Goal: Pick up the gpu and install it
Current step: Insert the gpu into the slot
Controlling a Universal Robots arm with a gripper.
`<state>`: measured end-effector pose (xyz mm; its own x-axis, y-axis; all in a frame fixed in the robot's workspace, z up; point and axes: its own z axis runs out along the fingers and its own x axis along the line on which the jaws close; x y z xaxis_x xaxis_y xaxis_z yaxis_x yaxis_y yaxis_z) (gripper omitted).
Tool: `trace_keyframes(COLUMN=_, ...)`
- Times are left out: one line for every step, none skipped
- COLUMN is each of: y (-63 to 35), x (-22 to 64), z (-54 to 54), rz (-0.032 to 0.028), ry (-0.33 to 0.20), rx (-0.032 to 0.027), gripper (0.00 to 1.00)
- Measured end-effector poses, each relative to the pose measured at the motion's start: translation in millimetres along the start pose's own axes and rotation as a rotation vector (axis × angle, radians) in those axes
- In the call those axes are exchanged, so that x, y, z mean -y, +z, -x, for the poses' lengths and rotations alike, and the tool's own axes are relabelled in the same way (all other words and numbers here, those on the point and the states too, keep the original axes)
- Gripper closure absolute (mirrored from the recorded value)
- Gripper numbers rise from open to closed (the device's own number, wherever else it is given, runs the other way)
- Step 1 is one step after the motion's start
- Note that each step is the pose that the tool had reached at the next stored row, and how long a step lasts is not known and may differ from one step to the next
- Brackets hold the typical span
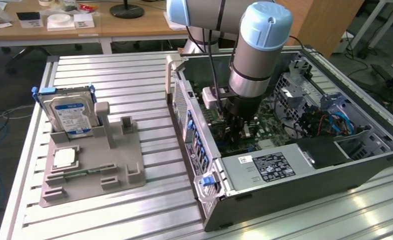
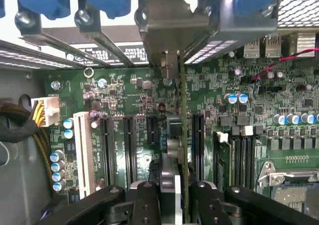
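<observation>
Inside the open computer case (image 1: pixel 303 195), the gripper (image 2: pixel 174 195) is clamped narrowly on the gpu (image 2: pixel 182 125), edge-on over the motherboard (image 2: pixel 279 85).

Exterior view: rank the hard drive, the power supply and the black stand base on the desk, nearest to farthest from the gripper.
1. Power supply: inside the case, right beside the gripper.
2. Hard drive: upright in the gray holder, toward the exterior view's left.
3. Black stand base: on the wooden desk, beyond the table.

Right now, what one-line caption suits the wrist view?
The fingers grip the gpu edge-on over the expansion slots of the motherboard.
</observation>
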<state>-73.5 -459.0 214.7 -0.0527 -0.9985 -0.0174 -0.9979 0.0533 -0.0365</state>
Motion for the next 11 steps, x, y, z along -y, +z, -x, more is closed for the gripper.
trace_keyframes(y=0.0, x=0.0, z=0.0, rz=0.0000, ry=0.000, rx=0.0001, gripper=0.72)
trace_keyframes(y=0.0, x=0.0, z=0.0, rz=0.0000, ry=0.000, rx=0.0000, gripper=0.72)
trace_keyframes(y=0.0, x=0.0, z=0.0, rz=0.0000, ry=0.000, rx=0.0000, gripper=0.72)
trace_keyframes(y=0.0, x=0.0, z=0.0, rz=0.0000, ry=0.000, rx=0.0000, gripper=0.72)
trace_keyframes(y=0.0, x=0.0, z=0.0, rz=0.0000, ry=0.000, rx=0.0001, gripper=0.72)
trace_keyframes(y=0.0, x=0.0, z=0.0, rz=0.0000, ry=0.000, rx=0.0000, gripper=0.72)
trace_keyframes(y=0.0, x=0.0, z=0.0, rz=0.0000, ry=0.000, rx=0.0000, gripper=0.72)
trace_keyframes(y=0.0, x=0.0, z=0.0, rz=0.0000, ry=0.000, rx=0.0000, gripper=0.72)
trace_keyframes(y=0.0, x=0.0, z=0.0, rz=0.0000, ry=0.000, rx=0.0000, gripper=0.72)
trace_keyframes(y=0.0, x=0.0, z=0.0, rz=0.0001, ry=0.000, rx=0.0000, gripper=0.72)
trace_keyframes(y=0.0, x=0.0, z=0.0, rz=0.0000, ry=0.000, rx=0.0000, gripper=0.72)
